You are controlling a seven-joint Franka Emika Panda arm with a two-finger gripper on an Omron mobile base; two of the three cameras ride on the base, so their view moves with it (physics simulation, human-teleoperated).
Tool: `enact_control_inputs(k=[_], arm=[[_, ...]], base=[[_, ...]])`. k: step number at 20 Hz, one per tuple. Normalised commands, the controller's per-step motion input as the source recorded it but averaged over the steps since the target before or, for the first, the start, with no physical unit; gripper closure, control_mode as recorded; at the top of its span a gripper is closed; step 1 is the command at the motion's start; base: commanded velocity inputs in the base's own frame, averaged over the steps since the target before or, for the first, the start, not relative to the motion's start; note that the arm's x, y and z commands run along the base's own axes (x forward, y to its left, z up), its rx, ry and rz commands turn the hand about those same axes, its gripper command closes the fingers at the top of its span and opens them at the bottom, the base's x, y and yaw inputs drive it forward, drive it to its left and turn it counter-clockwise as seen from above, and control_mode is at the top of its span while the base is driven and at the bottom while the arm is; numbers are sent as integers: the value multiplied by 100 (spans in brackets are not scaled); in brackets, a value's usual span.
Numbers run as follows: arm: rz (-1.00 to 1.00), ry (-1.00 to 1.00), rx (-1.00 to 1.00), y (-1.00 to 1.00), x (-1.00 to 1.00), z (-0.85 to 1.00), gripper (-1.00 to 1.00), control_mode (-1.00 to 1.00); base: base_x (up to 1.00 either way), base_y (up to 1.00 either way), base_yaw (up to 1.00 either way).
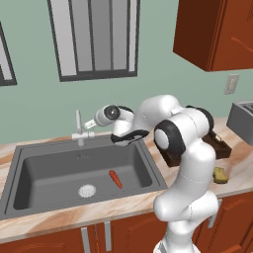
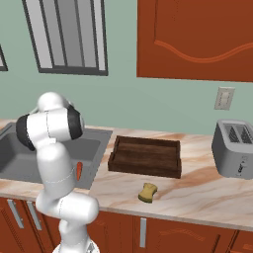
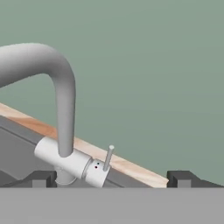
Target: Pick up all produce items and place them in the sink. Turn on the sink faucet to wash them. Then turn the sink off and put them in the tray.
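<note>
Dark fingertips of the gripper (image 3: 109, 179) stood wide apart, holding nothing, right up at the faucet (image 3: 65, 148) with its handle (image 3: 108, 158) between them. The carrot (image 1: 115, 179) lay in the sink (image 1: 29, 170), beside the drain. A misjudged push could slip off that thin handle, leaving the water off

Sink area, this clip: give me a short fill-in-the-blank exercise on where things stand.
1. The small red-orange tapered vegetable lies inside the dark grey ____.
2. The open gripper faces the slim silver ____.
3. The dark brown wooden tray holds ____.
4. The yellow sponge lies in front of the ____.

Missing: sink; faucet; nothing; tray
</note>
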Motion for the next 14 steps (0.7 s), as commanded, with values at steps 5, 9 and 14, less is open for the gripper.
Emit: enact_control_inputs(k=[5, 9, 14], arm=[[1, 0, 0, 0, 7, -2, -100, -100], [1, 0, 0, 0, 7, -3, -100, -100], [1, 0, 0, 0, 6, -5, -100, -100]], base=[[0, 0, 0], [0, 0, 0], [0, 0, 0]])
